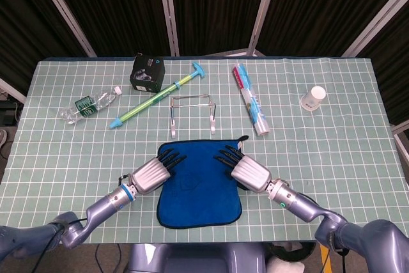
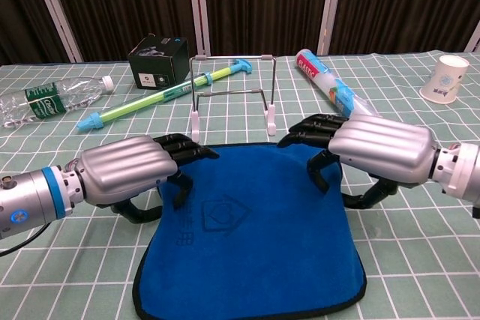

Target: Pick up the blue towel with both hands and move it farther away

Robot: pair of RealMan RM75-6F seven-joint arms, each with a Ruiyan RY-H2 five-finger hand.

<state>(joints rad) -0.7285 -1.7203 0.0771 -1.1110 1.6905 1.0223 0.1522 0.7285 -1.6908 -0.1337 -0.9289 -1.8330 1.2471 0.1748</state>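
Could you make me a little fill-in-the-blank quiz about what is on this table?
1. Both hands, left and right, touch the far corners of the ____ towel.
2. The wire rack stands just beyond the towel's ____ edge.
3. The paper cup stands nearest the robot's ____ hand.
4. The clear bottle lies on its ____.

Missing words: blue; far; right; side
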